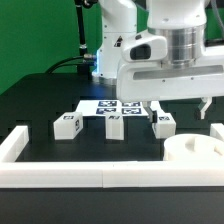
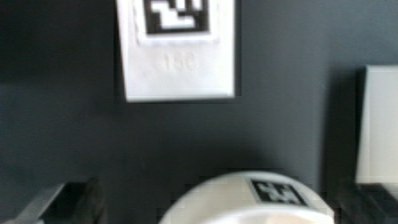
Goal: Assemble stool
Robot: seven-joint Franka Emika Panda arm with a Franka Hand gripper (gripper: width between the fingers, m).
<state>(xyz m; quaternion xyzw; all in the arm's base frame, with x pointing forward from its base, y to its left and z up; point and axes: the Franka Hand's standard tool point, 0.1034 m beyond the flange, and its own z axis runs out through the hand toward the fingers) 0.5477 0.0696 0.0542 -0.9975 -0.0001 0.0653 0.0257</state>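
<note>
Nearest, the long white border rail [image 1: 110, 178] lies across the black table [image 1: 35, 100], smooth and square-edged. Just behind it, at the exterior view's right, rests the thick round seat [image 1: 190, 150] of matte white plastic. Three short, blocky tagged legs [image 1: 67, 124] sit in a row farther back, before the flat marker board [image 1: 110, 104]. Above the seat hangs the gripper [image 1: 178, 108], fingers wide apart and empty.
</note>
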